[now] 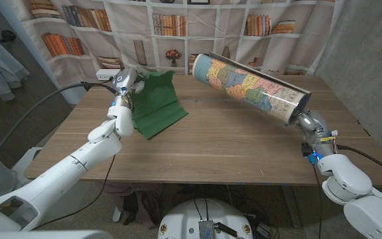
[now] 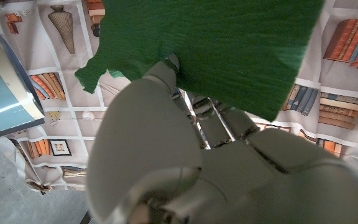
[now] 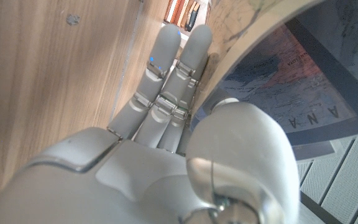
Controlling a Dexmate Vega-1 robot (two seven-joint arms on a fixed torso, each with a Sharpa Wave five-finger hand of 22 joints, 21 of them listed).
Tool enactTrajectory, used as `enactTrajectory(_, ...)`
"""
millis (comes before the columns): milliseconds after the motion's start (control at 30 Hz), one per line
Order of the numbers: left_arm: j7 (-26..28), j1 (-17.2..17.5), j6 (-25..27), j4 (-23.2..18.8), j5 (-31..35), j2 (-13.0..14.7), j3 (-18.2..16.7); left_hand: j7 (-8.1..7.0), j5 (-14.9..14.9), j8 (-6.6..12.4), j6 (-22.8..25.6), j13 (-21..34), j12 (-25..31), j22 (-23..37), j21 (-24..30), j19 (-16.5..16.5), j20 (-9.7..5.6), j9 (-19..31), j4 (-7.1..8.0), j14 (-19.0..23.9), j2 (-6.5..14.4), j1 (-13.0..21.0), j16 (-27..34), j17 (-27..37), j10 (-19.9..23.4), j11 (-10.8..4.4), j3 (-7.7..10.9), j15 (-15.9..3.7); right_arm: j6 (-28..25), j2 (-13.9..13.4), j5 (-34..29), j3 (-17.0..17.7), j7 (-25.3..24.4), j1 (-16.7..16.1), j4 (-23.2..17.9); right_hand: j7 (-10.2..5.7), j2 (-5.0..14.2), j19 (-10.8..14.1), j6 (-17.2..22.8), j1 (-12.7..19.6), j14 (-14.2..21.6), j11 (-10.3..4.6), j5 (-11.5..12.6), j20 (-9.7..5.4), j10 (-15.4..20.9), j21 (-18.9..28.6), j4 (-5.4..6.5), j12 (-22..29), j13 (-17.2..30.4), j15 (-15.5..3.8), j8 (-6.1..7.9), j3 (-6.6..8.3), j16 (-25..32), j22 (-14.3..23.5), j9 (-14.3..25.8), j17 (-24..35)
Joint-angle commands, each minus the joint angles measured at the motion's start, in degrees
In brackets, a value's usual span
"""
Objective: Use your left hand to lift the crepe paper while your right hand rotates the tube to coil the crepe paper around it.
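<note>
Crepe paper (image 1: 154, 105): one sheet (green), left robot hand (image 1: 126, 88) holding; one tube (image 1: 249, 85).

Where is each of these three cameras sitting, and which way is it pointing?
Head view: on the robot's head, looking down at the wooden table; both arms show.
Left wrist view: on the left wrist, looking along the left hand at the green crepe paper.
Right wrist view: on the right wrist, looking along the right hand gripping the map tube.
Shared: head and left wrist views both show paper and tube.
</note>
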Motion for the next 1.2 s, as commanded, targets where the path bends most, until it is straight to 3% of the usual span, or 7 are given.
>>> enactTrajectory(33,-1.2,-2.4,1.1,0.1,1.2,0.5,1.4,-0.17,0.1,-0.20,-0.1,0.3,-0.1,0.1,0.4,-0.3,-6.65,0.1,0.37,-0.3,0.3,-0.1,-0.2,0.4,0.1,-0.21,-0.15,-3.37,-1.2,-1.2,0.0,3.8,4.3,-2.9,-0.3,-0.08,0.32,-0.3,0.6,0.9,0.3,-0.05,0.3,-3.06,0.7,0.3,-0.45,-0.3,0.0,-0.34,0.32,0.78,-0.1,0.1,0.3,0.0)
enactTrajectory(233,-1.4,-4.8,1.1,0.3,2.7,-0.1,2.4,-0.32,0.1,-0.20,-0.1,0.3,-0.2,0.1,0.7,-0.6,-6.59,0.1,0.38,-0.4,0.3,-0.1,-0.2,0.6,0.2,-0.44,-0.25,-3.47,-1.5,-0.7,0.5,7.4,6.6,-5.8,-1.1,-0.03,0.32,-0.3,0.6,0.9,0.2,-0.06,0.3,-3.06,0.6,0.5,-0.44,-0.3,0.2,-0.32,0.30,0.79,-0.2,0.1,0.4,0.0)
enactTrajectory(600,-2.5,-7.9,-0.4,3.7,2.2,-1.9,3.9,-0.37,0.1,-0.33,0.0,0.4,-0.4,0.1,1.1,-1.0,-6.54,0.0,0.53,-0.5,0.3,-0.3,-0.3,1.0,0.3,-0.24,-0.41,-3.46,-0.8,1.5,1.1,9.5,10.2,-8.0,-1.6,-0.09,0.33,-0.4,0.7,0.9,0.3,-0.01,0.3,-3.06,0.6,0.7,-0.43,-0.5,0.2,-0.33,0.29,0.80,-0.2,0.0,0.5,0.1)
enactTrajectory(800,-1.7,-8.4,-1.2,5.4,1.4,-2.6,4.1,-0.35,0.2,-0.38,0.1,0.5,-0.5,0.1,1.3,-1.2,-6.54,-0.1,0.53,-0.6,0.3,-0.3,-0.4,1.1,0.3,-0.14,-0.46,-3.43,-1.3,2.4,5.7,10.5,13.8,-8.2,-1.5,-0.03,0.32,-0.4,0.7,0.9,0.3,-0.03,0.3,-3.06,0.6,0.8,-0.44,-0.5,0.2,-0.32,0.30,0.80,-0.2,0.0,0.6,0.1)
enactTrajectory(1200,-1.7,-9.9,-1.6,7.4,0.9,-3.0,4.8,-0.34,0.2,-0.45,0.3,0.6,-0.8,0.0,1.7,-1.7,-6.53,-0.2,0.58,-0.7,0.4,-0.3,-0.5,1.5,0.3,-0.24,-0.55,-3.38,-3.1,0.8,7.6,9.9,17.6,-7.7,-2.0,-0.13,0.30,-0.5,0.6,1.0,0.4,-0.18,0.2,-3.06,0.8,1.1,-0.48,-0.6,0.3,-0.34,0.32,0.82,-0.1,0.0,0.9,0.2)
